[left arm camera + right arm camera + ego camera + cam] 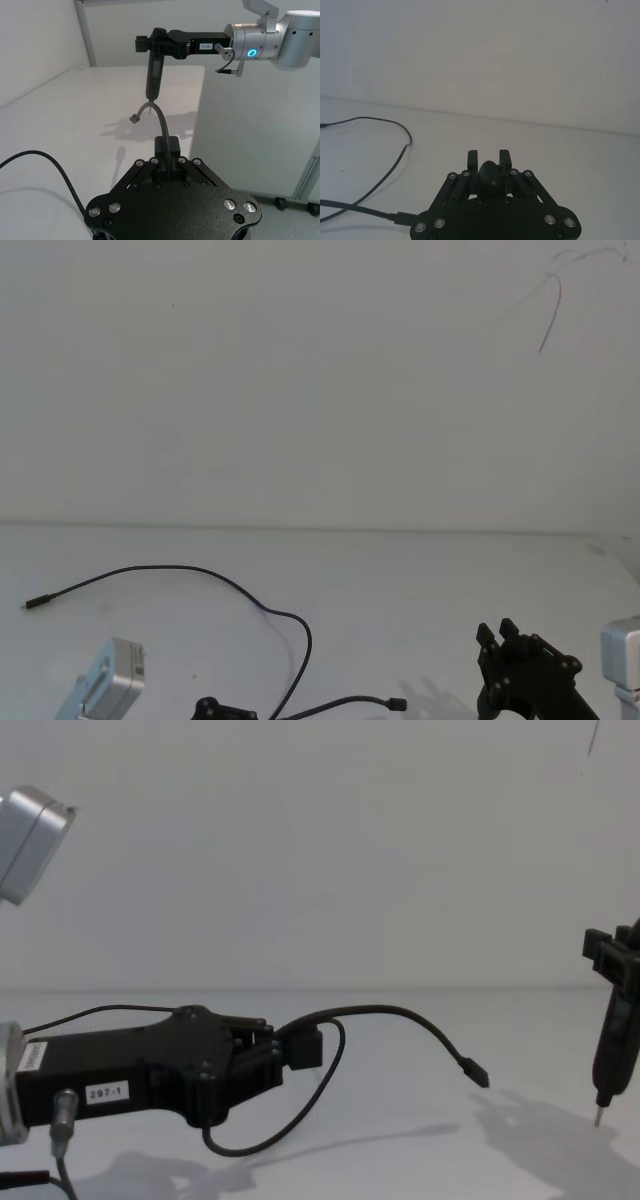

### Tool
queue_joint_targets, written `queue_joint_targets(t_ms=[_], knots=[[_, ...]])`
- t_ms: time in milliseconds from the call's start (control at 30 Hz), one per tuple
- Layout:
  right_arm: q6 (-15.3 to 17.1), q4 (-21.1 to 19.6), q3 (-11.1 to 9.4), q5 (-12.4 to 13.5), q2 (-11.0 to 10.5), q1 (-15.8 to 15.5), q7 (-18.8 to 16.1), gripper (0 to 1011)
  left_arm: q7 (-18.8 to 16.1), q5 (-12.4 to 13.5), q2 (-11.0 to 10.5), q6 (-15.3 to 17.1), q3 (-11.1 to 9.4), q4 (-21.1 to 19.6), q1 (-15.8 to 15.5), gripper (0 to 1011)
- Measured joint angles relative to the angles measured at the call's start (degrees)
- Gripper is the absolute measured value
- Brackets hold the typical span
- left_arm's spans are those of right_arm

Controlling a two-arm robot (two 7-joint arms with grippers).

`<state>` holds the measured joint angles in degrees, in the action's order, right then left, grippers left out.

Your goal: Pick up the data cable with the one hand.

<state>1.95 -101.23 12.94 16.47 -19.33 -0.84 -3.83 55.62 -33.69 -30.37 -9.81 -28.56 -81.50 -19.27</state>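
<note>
Left gripper (298, 1048) fingers clamped on data cable (390, 1011); right gripper (151, 43) fingers gripping pointed tool (612, 1045)

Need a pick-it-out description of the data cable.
Over the white table, find the left pincer, the blocky black one labelled 297-1. The data cable is the thin black cord clamped in it, arcing out to a small plug. Unlike the rigid pointed tool opposite, it curves and trails.
</note>
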Motion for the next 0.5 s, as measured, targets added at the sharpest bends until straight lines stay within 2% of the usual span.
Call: queue_joint_targets(t_ms=[200,500], knots=[[0.0,0.0,-0.2,0.1,0.1,-0.1,-0.2,251,0.7,-0.7,0.2,-0.4,-0.3,0.3,0.0,40],[0.1,-0.4,-1.4,3.5,0.8,-0.7,-2.3,251,1.2,-1.2,0.4,-0.8,-0.6,0.6,0.0,40]])
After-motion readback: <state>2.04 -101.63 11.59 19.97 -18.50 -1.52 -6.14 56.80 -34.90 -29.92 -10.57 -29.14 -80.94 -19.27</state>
